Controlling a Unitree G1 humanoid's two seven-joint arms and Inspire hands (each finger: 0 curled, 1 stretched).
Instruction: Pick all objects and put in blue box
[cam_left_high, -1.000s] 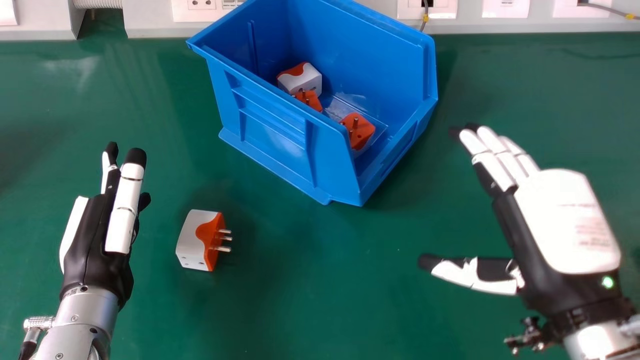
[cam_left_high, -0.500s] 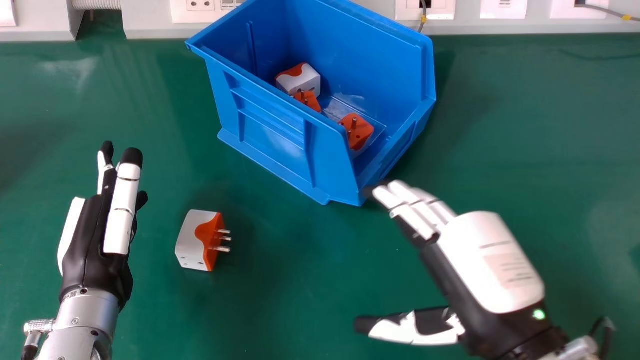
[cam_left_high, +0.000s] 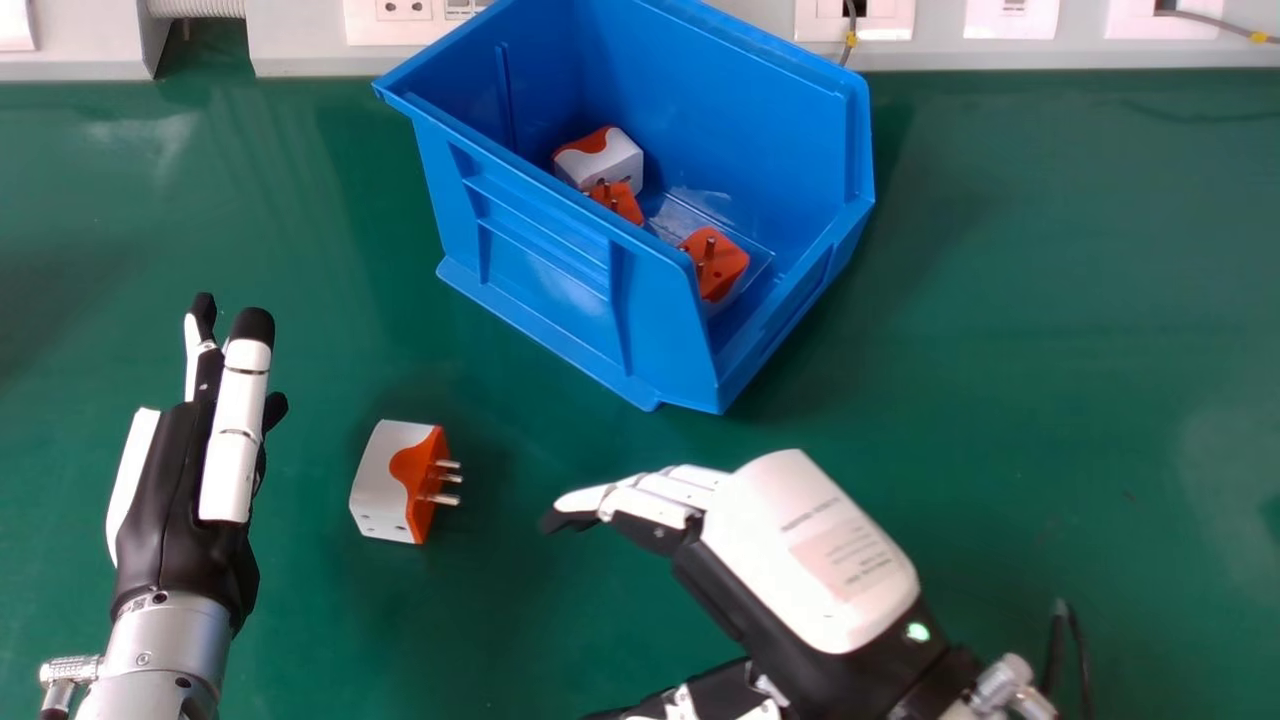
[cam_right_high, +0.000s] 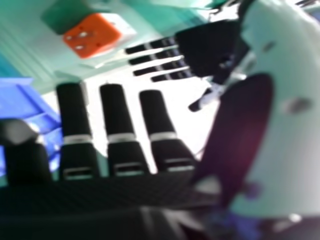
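A white and orange plug adapter lies on the green table, its pins facing right. Left of it, my left hand is held with straight fingers and nothing in it. My right hand is right of the adapter, a gap between them, its fingers relaxed and slightly bent, holding nothing. The blue box stands at the back, with a white and orange adapter and two orange-faced ones inside. In the right hand view, the adapter appears beyond my right hand, with the blue box also visible.
A pale wall panel with sockets runs along the back edge of the green table. A thin cable hangs by the panel behind the box. Bare table surface lies between the box and both hands.
My right hand has swept left and toward the front edge, closer to the loose adapter, its fingers no more bent than before. The left hand has shifted slightly left and down.
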